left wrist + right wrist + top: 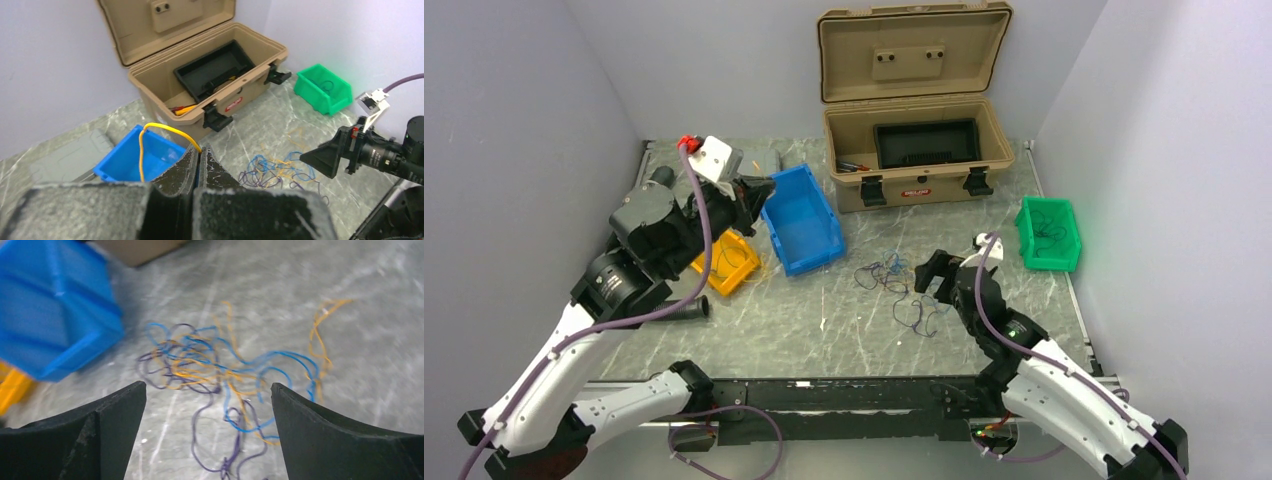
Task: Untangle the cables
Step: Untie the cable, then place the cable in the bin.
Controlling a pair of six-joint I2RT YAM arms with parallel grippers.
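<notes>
The left fingers (182,167) are pressed together, pinching a yellow cable (141,155) that arcs above the blue bin (120,160). The right fingers (117,410) are spread wide over the tangled cables (210,365), which lie on the bench (370,340) beside that bin.

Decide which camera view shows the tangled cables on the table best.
The right wrist view: the cables fill the frame, individual strands distinguishable. The left wrist view shows them smaller; the top view, tiny.

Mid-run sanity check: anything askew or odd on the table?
Blue bin sits skewed, close to the yellow bin. Left gripper, shut, holds a yellow wire loop near it. Nothing looks spilled or damaged.
</notes>
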